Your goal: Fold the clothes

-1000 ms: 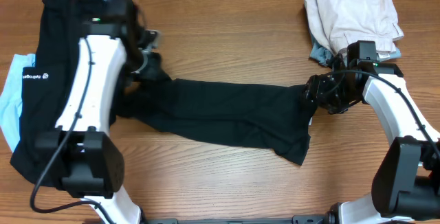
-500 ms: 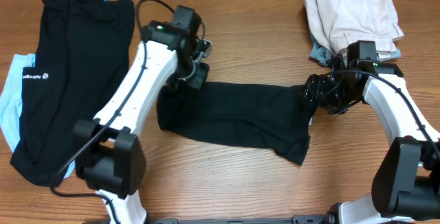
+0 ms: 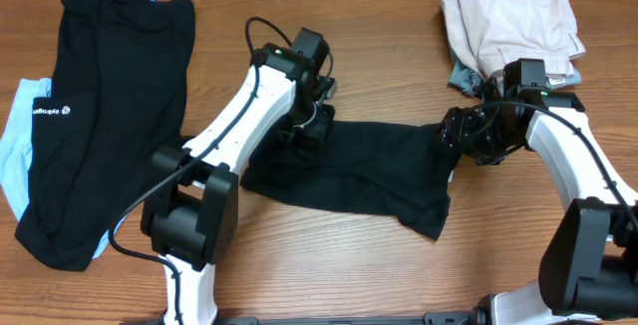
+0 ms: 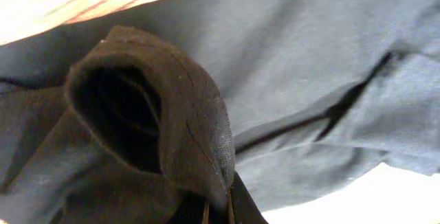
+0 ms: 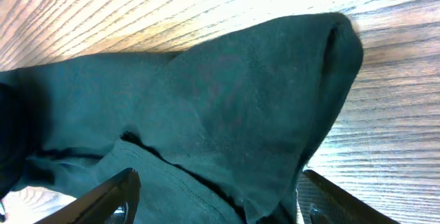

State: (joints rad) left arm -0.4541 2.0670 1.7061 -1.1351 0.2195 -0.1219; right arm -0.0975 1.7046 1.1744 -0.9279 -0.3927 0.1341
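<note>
Pinches the bunched left edge of the black T-shirt point(image 3: 369, 170), spread across the middle of the table point(image 3: 329, 275), in the closed left gripper point(image 3: 311, 126). Straddles the shirt's right end with the right gripper point(image 3: 457, 144), jaws spread wide.

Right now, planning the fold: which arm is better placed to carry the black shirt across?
Probably left: the left gripper is shut on a bunched end of the black shirt; the right gripper stands open around the other end.

The white left arm point(image 3: 244, 111) stretches forward and inward, its black left claw point(image 3: 305, 128) clamped tight, while the black right claw point(image 3: 457, 138) gapes wide.
</note>
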